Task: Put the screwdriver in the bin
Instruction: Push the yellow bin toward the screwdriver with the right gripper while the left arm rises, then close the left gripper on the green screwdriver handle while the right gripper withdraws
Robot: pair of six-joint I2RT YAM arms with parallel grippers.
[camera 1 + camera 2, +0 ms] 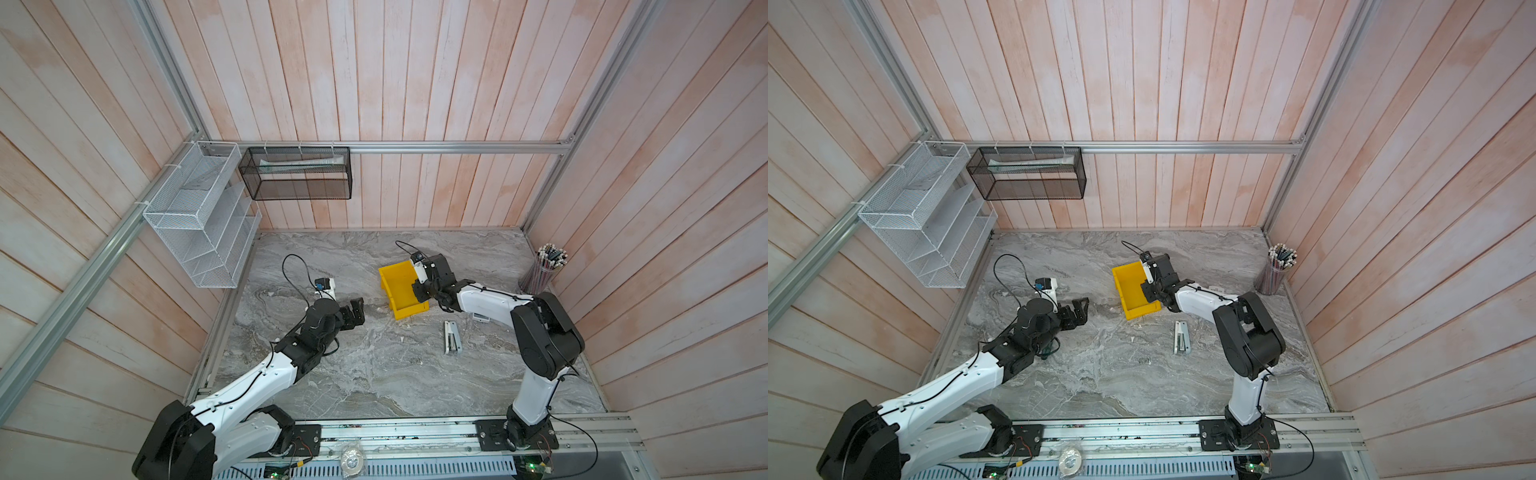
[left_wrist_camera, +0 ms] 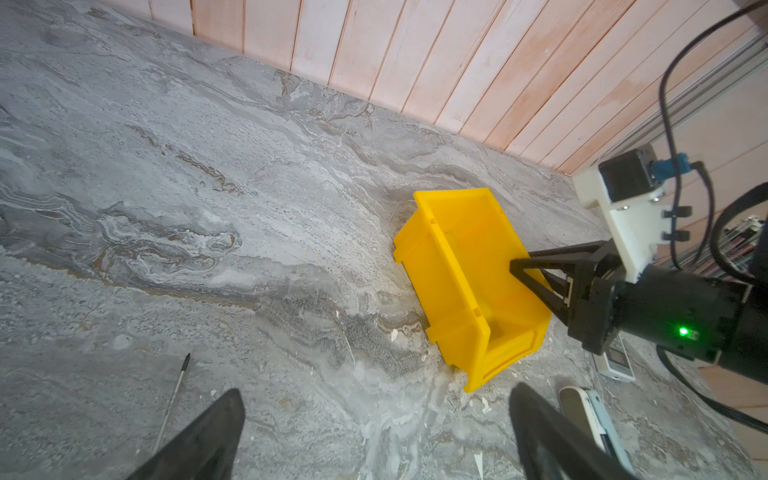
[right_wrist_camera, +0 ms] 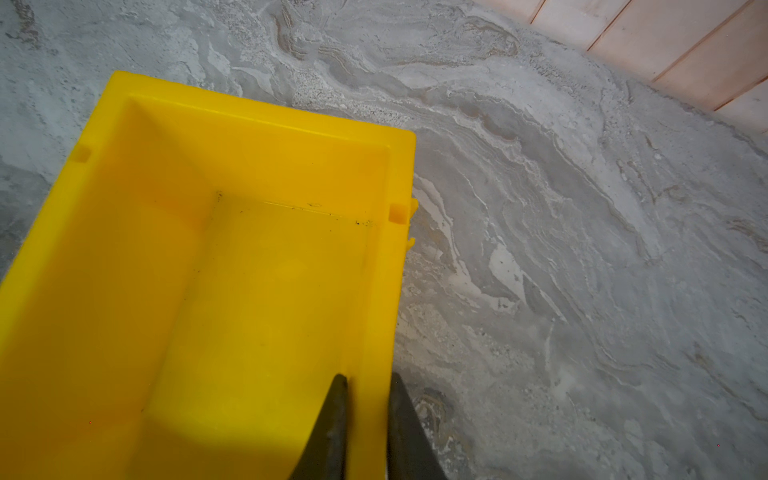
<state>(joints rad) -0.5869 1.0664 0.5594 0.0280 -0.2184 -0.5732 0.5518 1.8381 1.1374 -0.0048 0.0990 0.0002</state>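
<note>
The yellow bin [image 1: 397, 286] [image 1: 1133, 286] stands on the marble table right of centre, and its inside shows nothing in it [image 3: 257, 266]. My right gripper [image 3: 368, 378] [image 1: 419, 291] [image 1: 1151, 289] is shut on the bin's side wall, one finger inside and one outside. In the left wrist view it shows at the bin's far rim [image 2: 523, 270]. My left gripper [image 2: 376, 399] [image 1: 356, 309] [image 1: 1079, 308] hangs open to the left of the bin [image 2: 428, 266], with nothing between its fingers. Only the thin shaft of the screwdriver [image 2: 174, 395] shows, lying on the table by one left finger. Its handle is hidden.
A white-grey stapler-like bar [image 1: 452, 337] [image 1: 1182, 337] [image 2: 582, 411] lies in front of the bin. A cup of pencils [image 1: 544, 270] stands at the right wall. A white wire rack [image 1: 199, 220] and a black mesh basket [image 1: 297, 174] hang on the walls.
</note>
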